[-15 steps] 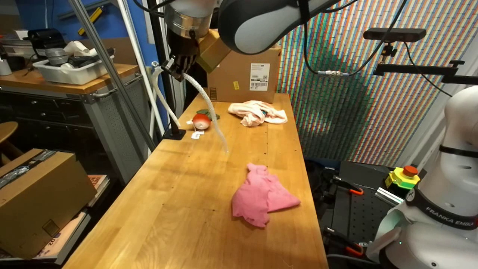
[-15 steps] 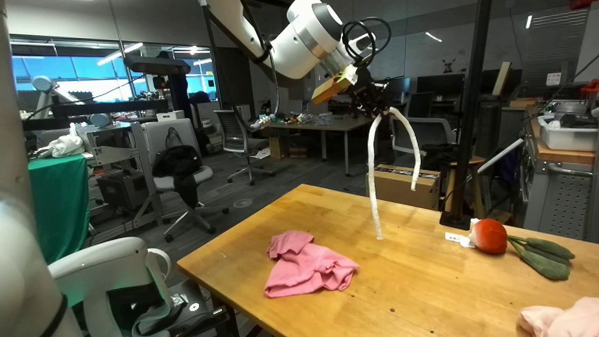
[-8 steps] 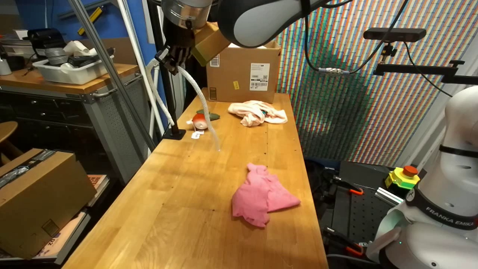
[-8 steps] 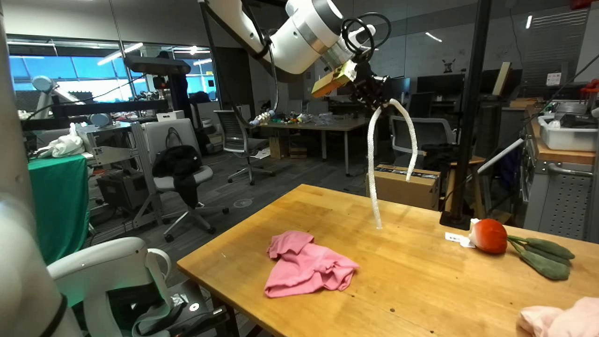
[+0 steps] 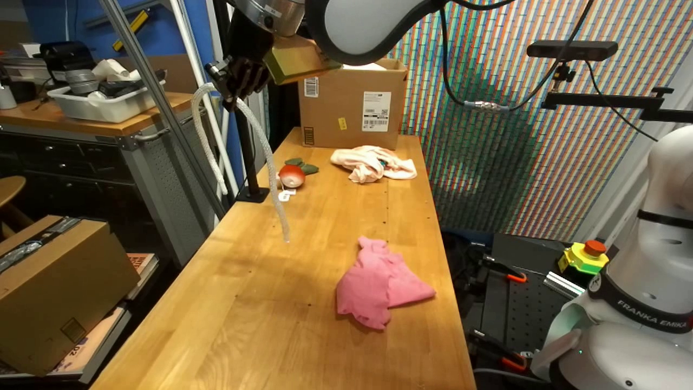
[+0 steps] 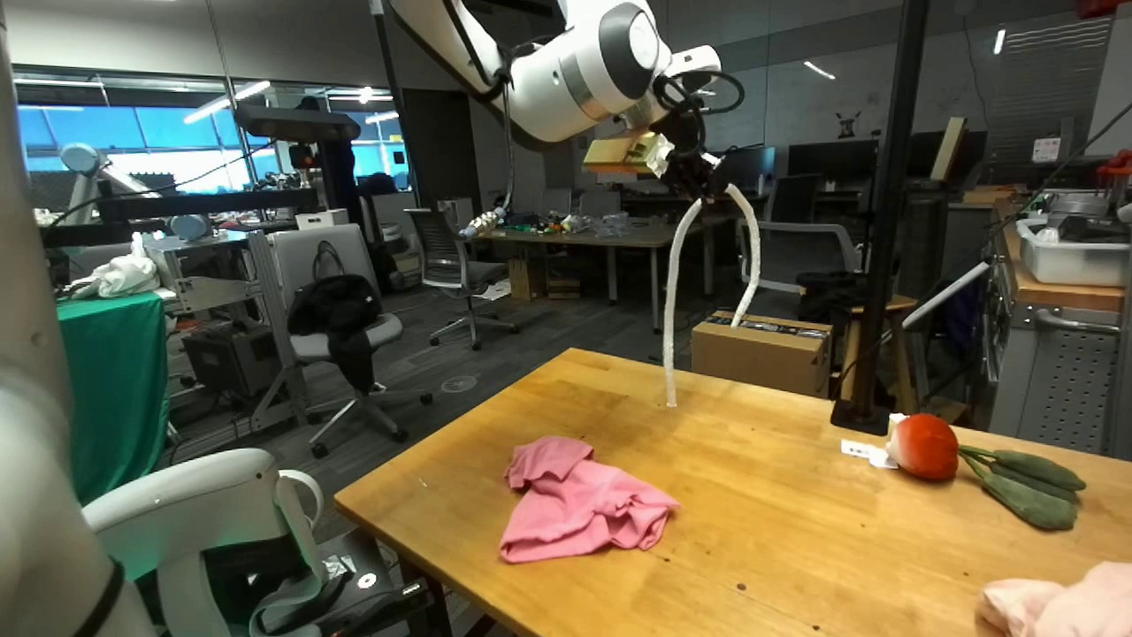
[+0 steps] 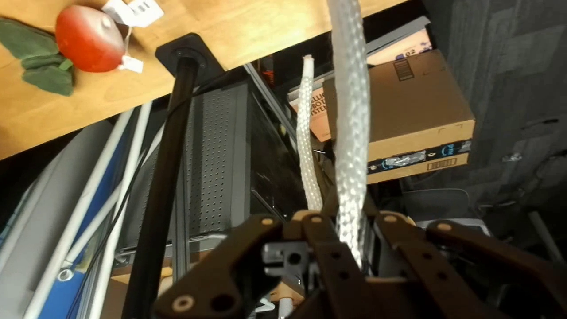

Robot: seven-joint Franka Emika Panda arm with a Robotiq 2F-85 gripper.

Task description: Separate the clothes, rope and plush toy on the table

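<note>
One cream-white rope point(image 7: 352, 115): the gripper point(image 5: 227, 96) is pinching it mid-air, both ends are hanging down. One pink garment point(image 5: 379, 284) — lying crumpled on the table point(image 5: 270, 336). One red plush toy point(image 6: 925, 448), green-leaved — is resting near the black post point(image 6: 888, 203).

In an exterior view, the rope point(image 5: 269, 158) hangs from the tool point(image 5: 227, 96); behind the garment point(image 5: 380, 284) on the tabletop point(image 5: 270, 330) lie the plush toy point(image 5: 292, 176), left, and cloth point(image 5: 369, 164), right.

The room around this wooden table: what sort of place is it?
Most likely a robotics lab: a jointed robot arm holds up a rope, a red button, perhaps an emergency stop, sits nearby, and an office chair stands in the background.
</note>
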